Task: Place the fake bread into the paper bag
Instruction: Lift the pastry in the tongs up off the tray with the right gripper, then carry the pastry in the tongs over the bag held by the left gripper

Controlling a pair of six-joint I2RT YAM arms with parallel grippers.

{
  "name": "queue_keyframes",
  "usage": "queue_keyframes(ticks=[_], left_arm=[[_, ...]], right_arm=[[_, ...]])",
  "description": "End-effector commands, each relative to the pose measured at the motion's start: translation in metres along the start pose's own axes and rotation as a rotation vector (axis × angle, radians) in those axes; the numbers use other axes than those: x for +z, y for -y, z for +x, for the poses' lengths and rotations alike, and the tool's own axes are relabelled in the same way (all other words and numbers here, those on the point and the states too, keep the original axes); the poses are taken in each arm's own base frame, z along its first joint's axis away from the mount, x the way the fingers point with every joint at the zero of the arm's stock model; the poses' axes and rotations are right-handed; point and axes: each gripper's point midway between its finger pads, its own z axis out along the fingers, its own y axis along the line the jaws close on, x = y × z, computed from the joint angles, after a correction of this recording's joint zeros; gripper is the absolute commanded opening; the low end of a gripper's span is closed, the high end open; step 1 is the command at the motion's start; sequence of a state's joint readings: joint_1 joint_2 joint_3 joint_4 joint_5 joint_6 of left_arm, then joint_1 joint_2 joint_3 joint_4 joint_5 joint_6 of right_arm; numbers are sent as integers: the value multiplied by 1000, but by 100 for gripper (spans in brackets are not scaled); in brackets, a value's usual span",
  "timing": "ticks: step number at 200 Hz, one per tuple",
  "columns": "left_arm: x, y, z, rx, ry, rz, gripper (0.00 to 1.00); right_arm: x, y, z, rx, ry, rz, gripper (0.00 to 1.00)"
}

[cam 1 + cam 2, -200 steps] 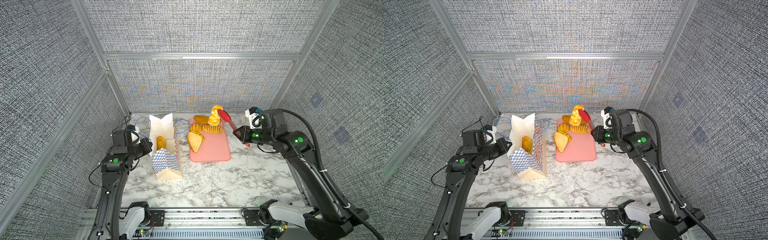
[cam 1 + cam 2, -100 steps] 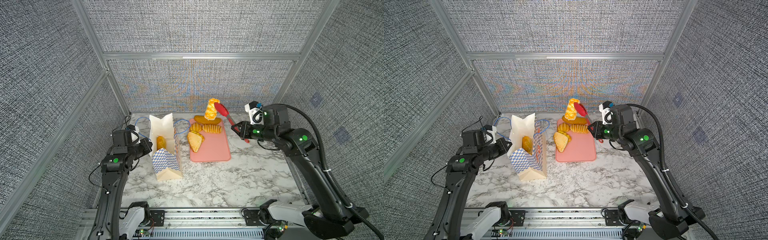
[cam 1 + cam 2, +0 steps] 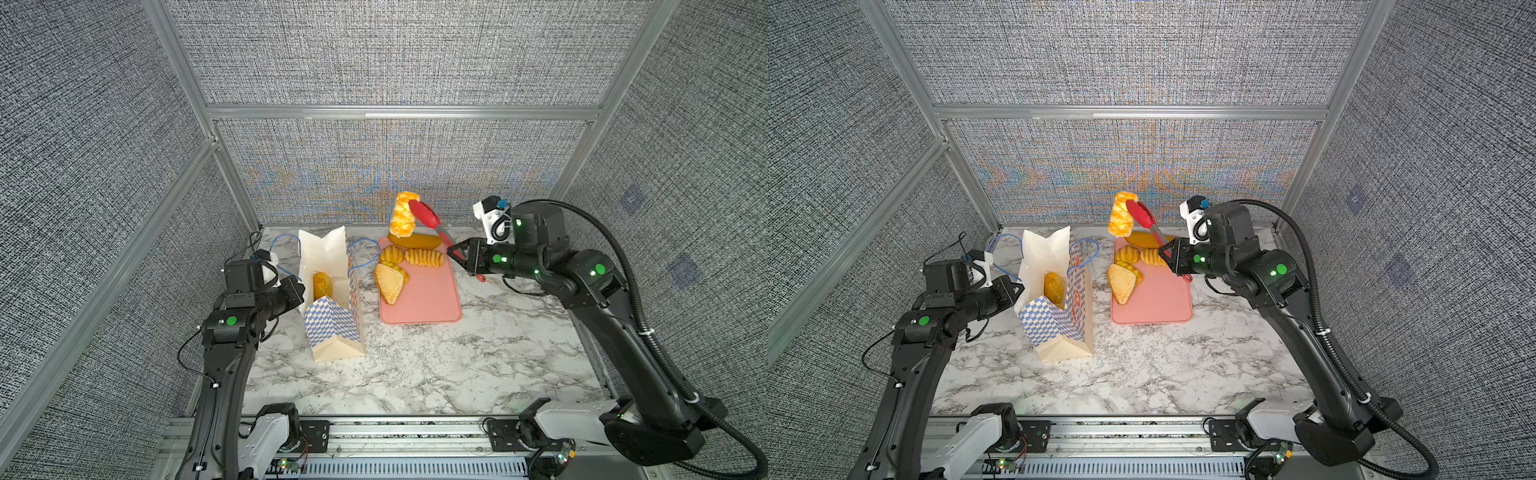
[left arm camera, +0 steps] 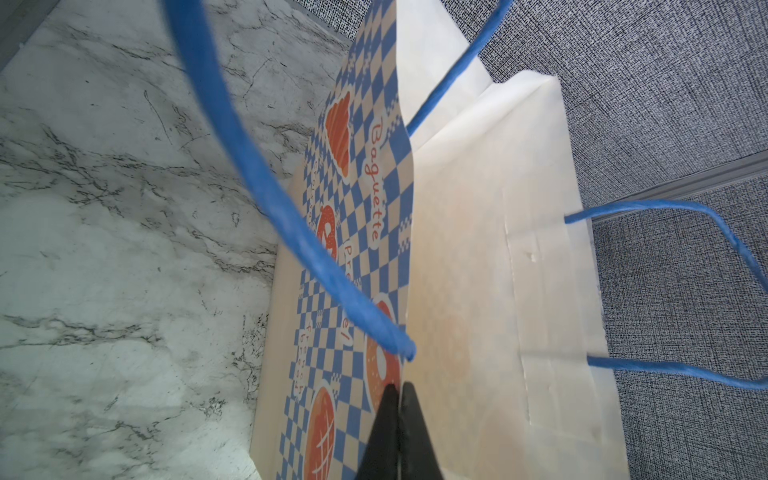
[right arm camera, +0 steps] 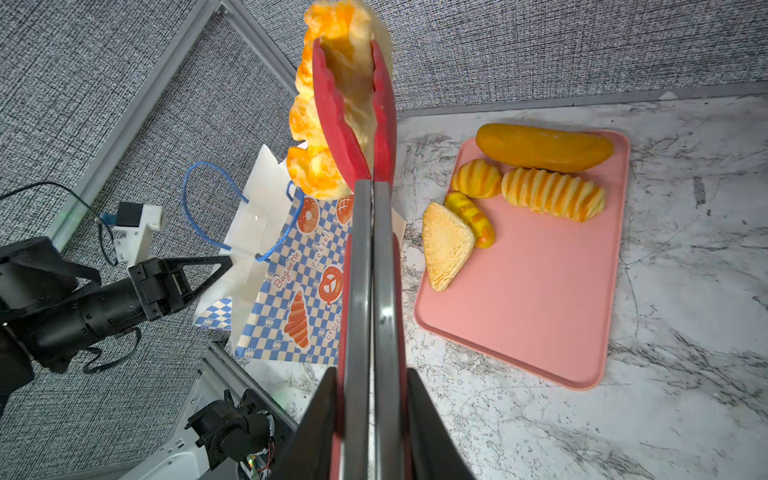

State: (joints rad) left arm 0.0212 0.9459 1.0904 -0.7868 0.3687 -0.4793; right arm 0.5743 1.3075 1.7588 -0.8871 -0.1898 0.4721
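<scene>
Bright, even light falls from above; the worktop [image 3: 415, 374] carries faint, soft shadows beside the paper bag [image 3: 332, 332]. In both top views the back wall [image 3: 386, 174] shimmers with rainbow moiré and the frame posts [image 3: 183, 79] bow outward. Close to the left wrist lens the blue cord handle [image 4: 257, 166] is blurred. At 6 o'clock the left tool [image 4: 398, 386] is soft, as are the red tongs [image 5: 359, 291] in the right wrist view.

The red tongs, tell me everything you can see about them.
The red tongs have two grey metal arms ending in red scalloped heads, seemingly silicone. The right gripper is shut on the arms, squeezing them nearly together. The heads clamp a braided pastry from both sides, holding it in the air near the far end of the pink tray. The tongs slope upward from the gripper.
</scene>
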Motion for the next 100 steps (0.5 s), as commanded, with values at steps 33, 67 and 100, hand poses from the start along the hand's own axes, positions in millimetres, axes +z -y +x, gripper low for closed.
queue_keyframes(ticks=[33,67,100], left_arm=[[-1,3,-2,6,11,14,0],[-2,3,-2,5,10,14,0],[-2,3,-2,6,12,15,0]], right_arm=[[8,-35,-13,-57,40,-73,24],[17,-52,-11,-84,22,-106,24],[29,-69,-5,-107,-9,-143,24]])
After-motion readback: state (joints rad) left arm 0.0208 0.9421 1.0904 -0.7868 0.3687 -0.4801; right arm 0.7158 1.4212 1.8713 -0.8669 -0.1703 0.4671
